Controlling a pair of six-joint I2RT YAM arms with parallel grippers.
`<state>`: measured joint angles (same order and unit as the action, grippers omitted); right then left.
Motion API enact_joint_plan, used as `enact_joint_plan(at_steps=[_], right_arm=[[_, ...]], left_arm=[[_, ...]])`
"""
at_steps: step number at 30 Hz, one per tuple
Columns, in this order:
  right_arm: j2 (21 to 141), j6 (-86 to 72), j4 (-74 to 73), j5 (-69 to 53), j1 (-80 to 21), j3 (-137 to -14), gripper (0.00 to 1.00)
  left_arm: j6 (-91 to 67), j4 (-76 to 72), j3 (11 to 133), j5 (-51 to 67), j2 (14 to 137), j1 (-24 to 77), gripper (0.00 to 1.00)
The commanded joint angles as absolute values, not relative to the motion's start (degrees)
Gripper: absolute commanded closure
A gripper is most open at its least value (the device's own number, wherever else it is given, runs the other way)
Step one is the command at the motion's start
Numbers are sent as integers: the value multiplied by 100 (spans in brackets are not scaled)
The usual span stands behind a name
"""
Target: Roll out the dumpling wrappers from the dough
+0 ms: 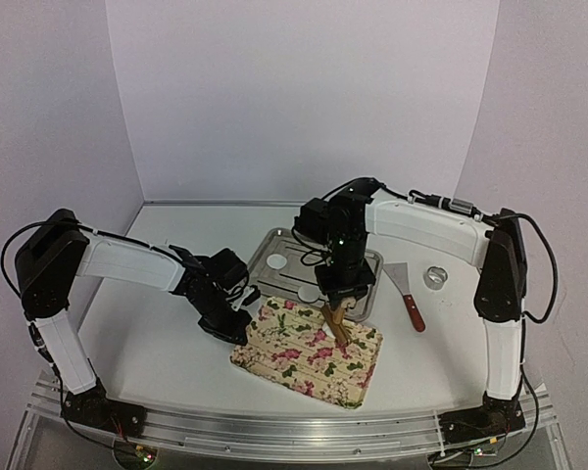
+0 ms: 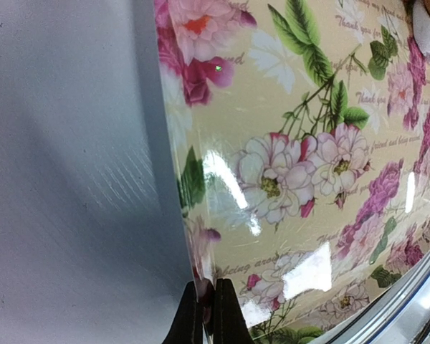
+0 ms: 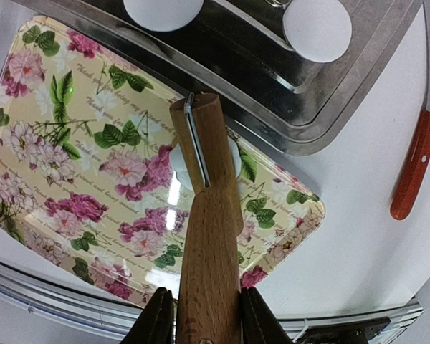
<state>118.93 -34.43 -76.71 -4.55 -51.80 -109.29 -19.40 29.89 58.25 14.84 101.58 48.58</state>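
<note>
A wooden rolling pin [image 3: 209, 244] [image 1: 335, 321] stands between the fingers of my right gripper [image 3: 206, 295] [image 1: 339, 294], which is shut on its handle. The pin's far end rests on a small round white piece of dough [image 3: 178, 165] [image 1: 320, 336] on the floral board [image 1: 294, 364] [image 3: 79, 165]. My left gripper [image 2: 208, 309] [image 1: 241, 326] is shut on the board's left edge [image 2: 201, 272]. Three dumpling wrappers [image 3: 163, 8] [image 3: 317, 27] lie in the metal tray [image 3: 294, 118]; the top view shows two of them as white discs [image 1: 277, 261] [image 1: 308, 292].
The metal tray [image 1: 265, 245] sits just behind the board. A scraper with a red handle [image 1: 411, 299] [image 3: 414, 165] lies to the right of it, and a metal ring cutter [image 1: 434, 277] beyond that. A metal rail [image 1: 294, 436] runs along the near table edge.
</note>
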Motion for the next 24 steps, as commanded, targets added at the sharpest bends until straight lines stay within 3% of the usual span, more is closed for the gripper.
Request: enact_joint_plan(at_steps=[1, 10, 24], right_arm=[[12259, -3272, -8566, -772, -5176, -10599, 100], [12536, -2942, -7589, -2234, -5177, -10525, 100], [12793, -2885, -7370, -2622, -5185, -10271, 100]], left_arm=[[-1904, 2824, 5764, 1540, 10059, 4852, 100], [-1884, 2795, 5745, 1564, 10117, 4849, 100], [-1986, 2680, 5651, 1582, 10157, 4851, 100]])
